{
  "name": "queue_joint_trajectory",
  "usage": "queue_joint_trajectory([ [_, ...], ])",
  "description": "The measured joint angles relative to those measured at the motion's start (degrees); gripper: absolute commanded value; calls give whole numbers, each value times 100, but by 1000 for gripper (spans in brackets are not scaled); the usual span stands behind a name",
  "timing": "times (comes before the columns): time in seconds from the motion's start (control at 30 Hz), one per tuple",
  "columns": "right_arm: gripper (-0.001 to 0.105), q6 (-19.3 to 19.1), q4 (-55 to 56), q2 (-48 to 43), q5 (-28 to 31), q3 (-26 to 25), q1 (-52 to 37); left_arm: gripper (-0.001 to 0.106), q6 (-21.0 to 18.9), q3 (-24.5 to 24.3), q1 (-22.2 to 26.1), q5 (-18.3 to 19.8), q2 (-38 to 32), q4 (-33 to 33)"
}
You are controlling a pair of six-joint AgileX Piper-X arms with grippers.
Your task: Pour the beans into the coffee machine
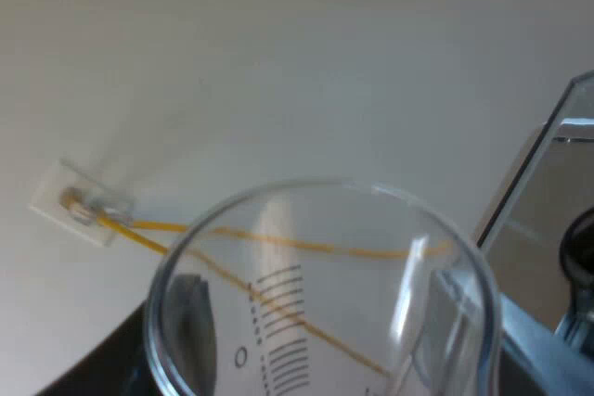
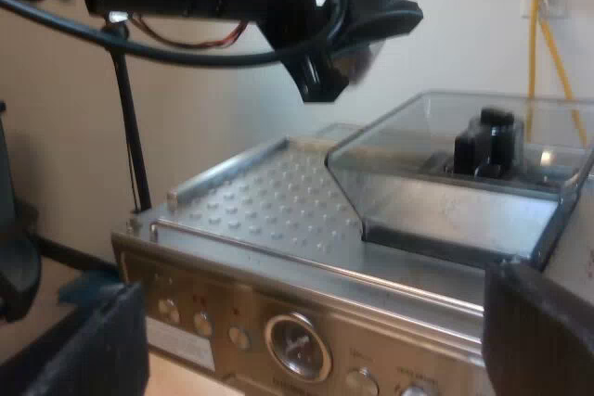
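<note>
**Measuring glass held over the espresso machine**

The espresso machine point(image 2: 278, 229), with its brushed-metal body, serves as the reference for every position below. Its top carries a dimpled plate point(image 2: 278, 197) edged by a rail. Beside that plate sits the bean hopper point(image 2: 464, 173), a clear box with a black knob point(image 2: 489, 141) inside it.

The right tool point(image 2: 311, 322) hangs level with the machine's front panel. Its two black fingers point(image 2: 93, 350) are spread wide with nothing between them.

The left tool point(image 2: 357, 39) is high above the machine's top, over the edge where the plate and hopper meet. It pinches the measuring glass point(image 1: 320, 312), and one dark finger shows through the clear wall. The hopper's clear edge lies close beside the glass. Printed graduation marks point(image 1: 278, 322) run down the side of the glass. Whether beans lie in the glass cannot be told; none can be seen in the hopper.

The machine's front panel bears a round pressure gauge point(image 2: 299, 345) and small buttons point(image 2: 202, 322). Yellow cables point(image 2: 548, 44) run up the wall behind the machine to an outlet point(image 1: 79, 206).
</note>
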Motion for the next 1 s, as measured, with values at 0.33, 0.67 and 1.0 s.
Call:
queue_joint_trajectory([
  [0.33,79,0,92,0,0,0,0,32,2388,0,-29,0,0,0],
  [0.67,79,0,-50,0,168,0,0,32,3908,96,-29,0,0,4],
  [1.0,79,0,-342,0,583,0,0,32,5163,330,-29,0,40,62],
])
